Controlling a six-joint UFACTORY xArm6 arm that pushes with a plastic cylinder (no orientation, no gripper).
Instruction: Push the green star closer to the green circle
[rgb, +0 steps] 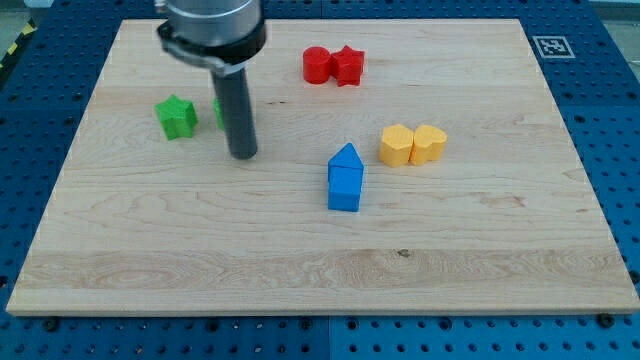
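The green star lies on the wooden board at the view's upper left. The green circle sits just to its right, mostly hidden behind my rod; only a thin green sliver shows at the rod's left edge. A small gap separates star and circle. My tip rests on the board to the lower right of the star and just below the circle.
A red circle and red star touch at the top middle. Two yellow blocks sit side by side at the right. Two blue blocks stand together in the middle. The wooden board's edge runs along the bottom.
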